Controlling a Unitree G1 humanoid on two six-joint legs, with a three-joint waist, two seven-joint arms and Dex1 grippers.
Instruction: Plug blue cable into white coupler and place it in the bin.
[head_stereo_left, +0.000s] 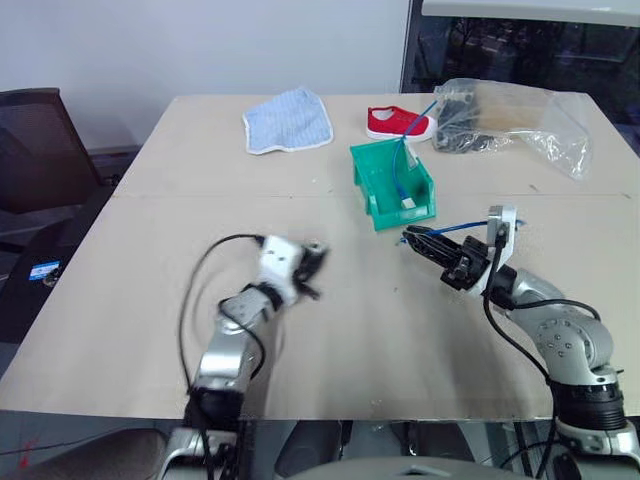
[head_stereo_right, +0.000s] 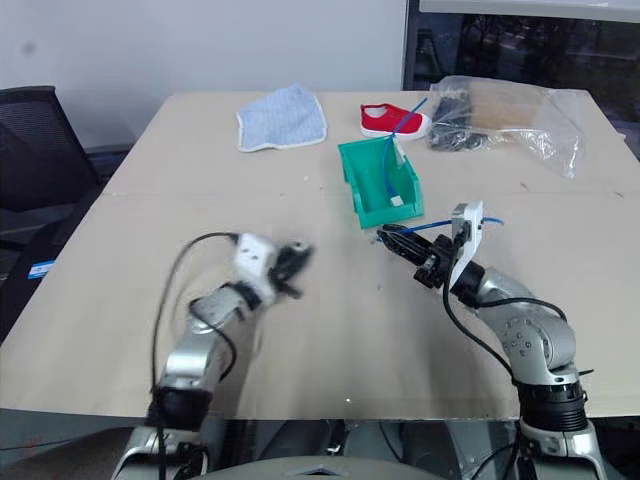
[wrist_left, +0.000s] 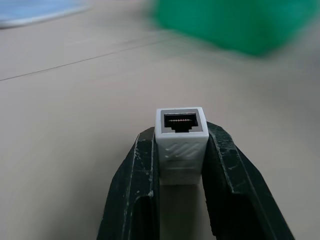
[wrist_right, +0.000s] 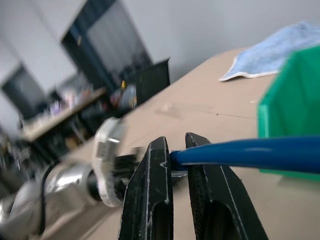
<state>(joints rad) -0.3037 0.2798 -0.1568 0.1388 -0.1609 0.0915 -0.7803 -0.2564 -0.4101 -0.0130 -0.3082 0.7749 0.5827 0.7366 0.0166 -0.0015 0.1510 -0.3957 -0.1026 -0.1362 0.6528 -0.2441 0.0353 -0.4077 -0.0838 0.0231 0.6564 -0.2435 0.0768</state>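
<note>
White plastic, small, hard and light, the white coupler (wrist_left: 181, 145) sits pinched by its sides in the left tool (wrist_left: 181, 165) near the bin (head_stereo_left: 392, 182), while the right tool (wrist_right: 179, 165) clamps the bendy blue cable (wrist_right: 240, 152) near its plug end.

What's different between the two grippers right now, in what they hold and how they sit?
The left gripper pinches the white coupler, dark socket facing out from its fingertips; the right gripper clamps the blue cable, which runs back over the gripper, away from the green bin. In the head views the left gripper is blurred, the right one sharp and nearer the bin. Both are shut on their part, above the table.
</note>
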